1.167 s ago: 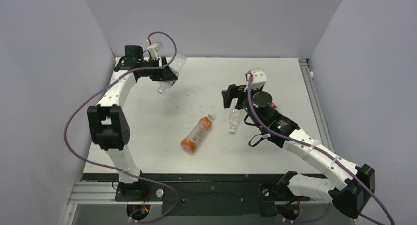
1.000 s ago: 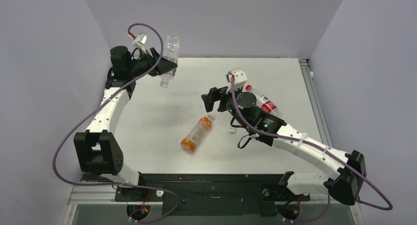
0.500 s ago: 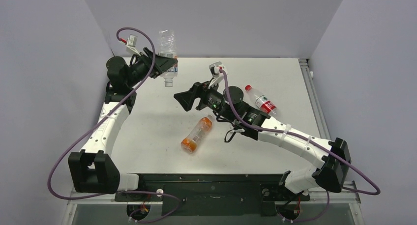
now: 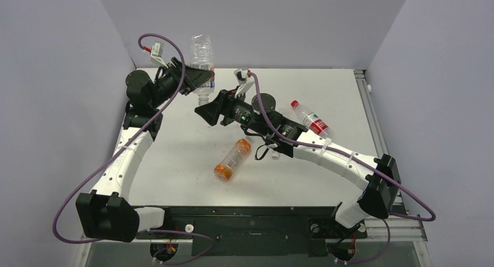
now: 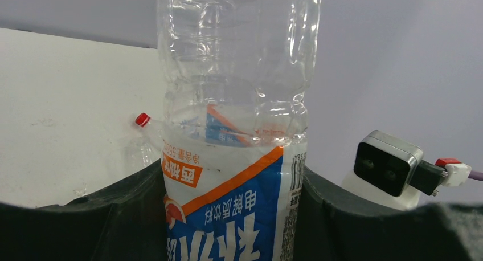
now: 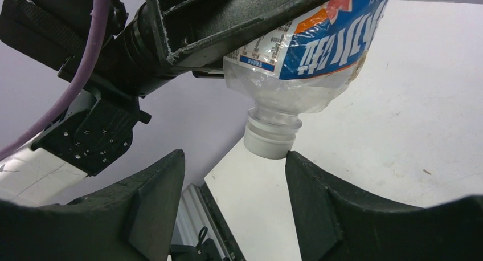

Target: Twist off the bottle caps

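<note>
right wrist view: a whitish bottle cap [image 6: 267, 142] points straight down, screwed onto the neck of a clear bottle [image 6: 319, 56] that is held upside down. the cap is round, plain and pale, with the neck's collar ring sitting just above it. the right gripper [image 6: 233, 158] has its black jaws spread wide, one on each side of the cap and a little below it, touching neither cap nor bottle. the left gripper [image 4: 197, 78] has its jaws clamped on the bottle's labelled middle. the label is blue and white with an orange stripe and printed characters. in the left wrist view the crumpled, empty upper body of the bottle rises between the jaws. in the top external view this bottle hangs in the air over the far left part of the desk [image 4: 175, 150]. a second clear bottle with a red label [image 4: 313, 123] lies on its side on the desk to the right, and its bright red cap [image 4: 293, 103] is on and points toward the far edge. an orange bottle [image 4: 230, 161] lies on its side near the middle of the desk, cap end toward the right arm; its cap is too small to describe.
</note>
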`<state>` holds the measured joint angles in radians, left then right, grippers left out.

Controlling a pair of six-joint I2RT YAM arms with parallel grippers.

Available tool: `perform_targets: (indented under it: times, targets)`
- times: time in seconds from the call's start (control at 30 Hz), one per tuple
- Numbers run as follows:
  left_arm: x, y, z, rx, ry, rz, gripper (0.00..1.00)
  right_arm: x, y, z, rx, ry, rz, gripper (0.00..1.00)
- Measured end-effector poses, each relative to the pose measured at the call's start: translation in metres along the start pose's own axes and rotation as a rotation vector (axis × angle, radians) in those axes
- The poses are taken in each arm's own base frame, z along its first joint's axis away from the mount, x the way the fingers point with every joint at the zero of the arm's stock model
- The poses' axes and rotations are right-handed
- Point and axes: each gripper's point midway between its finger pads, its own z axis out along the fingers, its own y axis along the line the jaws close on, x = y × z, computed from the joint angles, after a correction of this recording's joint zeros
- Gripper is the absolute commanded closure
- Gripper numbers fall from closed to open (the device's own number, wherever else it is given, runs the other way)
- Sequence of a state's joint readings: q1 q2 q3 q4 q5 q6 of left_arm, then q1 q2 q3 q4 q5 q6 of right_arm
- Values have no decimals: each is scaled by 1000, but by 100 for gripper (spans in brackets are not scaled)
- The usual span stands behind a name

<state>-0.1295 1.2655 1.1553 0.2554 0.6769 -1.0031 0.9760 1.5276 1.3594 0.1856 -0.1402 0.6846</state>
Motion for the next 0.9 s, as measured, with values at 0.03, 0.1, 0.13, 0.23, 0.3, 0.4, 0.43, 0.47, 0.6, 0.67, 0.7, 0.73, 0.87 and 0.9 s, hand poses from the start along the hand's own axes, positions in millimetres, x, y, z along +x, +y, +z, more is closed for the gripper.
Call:
perform_targets:
  times: [0.03,0.1,0.13,0.23,0.3,0.4,0.43,0.47,0.6,0.67,0.7,0.73,0.87,0.9]
  targets:
    - [0,0,0,-2,0,-8,56,0,-1,1,1,1,3,43]
    - [0,0,0,-4,0,-22,55,-1,-2,1,6,3,11,44]
    - [1,-1,-1,-4,1,-33,56,-1,-2,1,6,2,14,44]
    - [3,-6,-2,-1,7,-64,56,-4,-2,1,4,0,24,44]
    - [7,-12,-2,8,19,-81,56,-4,-2,1,1,1,32,44]
    - [14,-22,-3,24,39,-100,56,-6,0,2,-3,1,39,49]
    - [15,-24,-4,28,42,-102,56,-9,-1,3,-2,-3,40,52]
    - [15,-26,-4,31,44,-106,56,-11,1,4,-7,-6,42,58]
    - [14,-27,-6,31,40,-112,29,-10,-3,6,6,4,55,93]
    - [15,-28,-6,35,43,-111,2,-10,-7,5,14,11,71,100]
    - [15,-29,-6,36,44,-106,2,-9,-10,5,23,17,75,100]
    - [16,-27,-7,31,49,-107,3,-9,-13,4,30,21,78,100]
    - [18,-10,-13,-18,73,-73,3,-8,-27,-2,66,57,77,100]
    - [18,-3,-15,-38,79,-59,3,-9,-34,-6,81,71,77,100]
